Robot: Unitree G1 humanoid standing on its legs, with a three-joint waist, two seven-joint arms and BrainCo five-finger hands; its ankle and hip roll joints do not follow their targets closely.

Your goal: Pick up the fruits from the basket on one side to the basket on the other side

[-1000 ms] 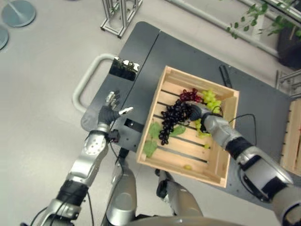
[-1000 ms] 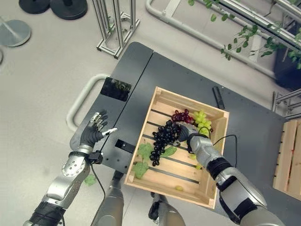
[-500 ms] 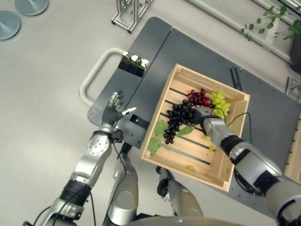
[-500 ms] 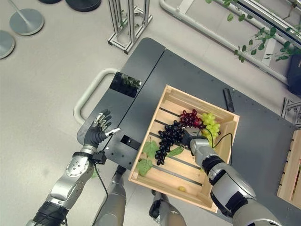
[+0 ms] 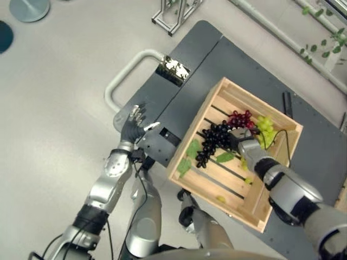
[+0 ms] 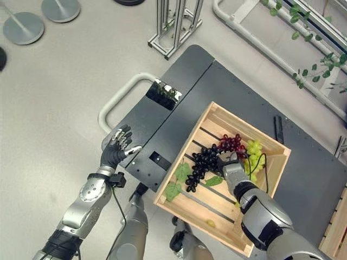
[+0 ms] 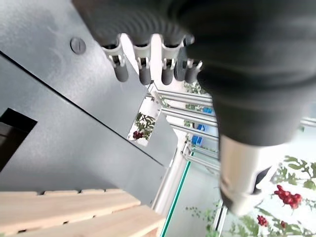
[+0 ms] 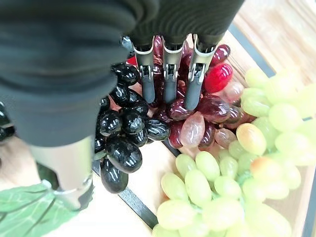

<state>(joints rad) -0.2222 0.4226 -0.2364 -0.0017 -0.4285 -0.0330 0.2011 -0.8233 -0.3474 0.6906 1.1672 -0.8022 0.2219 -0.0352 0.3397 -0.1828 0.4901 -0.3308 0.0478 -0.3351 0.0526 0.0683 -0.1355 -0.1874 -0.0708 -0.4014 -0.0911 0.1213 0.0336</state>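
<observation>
From the left eye view I've got the wooden basket (image 5: 238,162) on the dark desk (image 5: 195,76), with my right hand (image 5: 242,145) reaching into the fruit.

Right eye view: the black grapes (image 6: 203,164) trail down the slats toward a green leaf (image 6: 182,171), with red grapes (image 6: 233,144) and green grapes (image 6: 255,157) at the far corner. My left hand (image 6: 116,151) hovers over the desk's left end, fingers relaxed and empty.

Left wrist view, desk, metal frames and plants past straight fingers (image 7: 143,66).

Right wrist view: the fingers (image 8: 168,74) are straight, tips resting where black meets red, not closed on anything. My worry: closing here could catch stray berries from both bunches rather than a stem, so the bunch slips out on the lift.
</observation>
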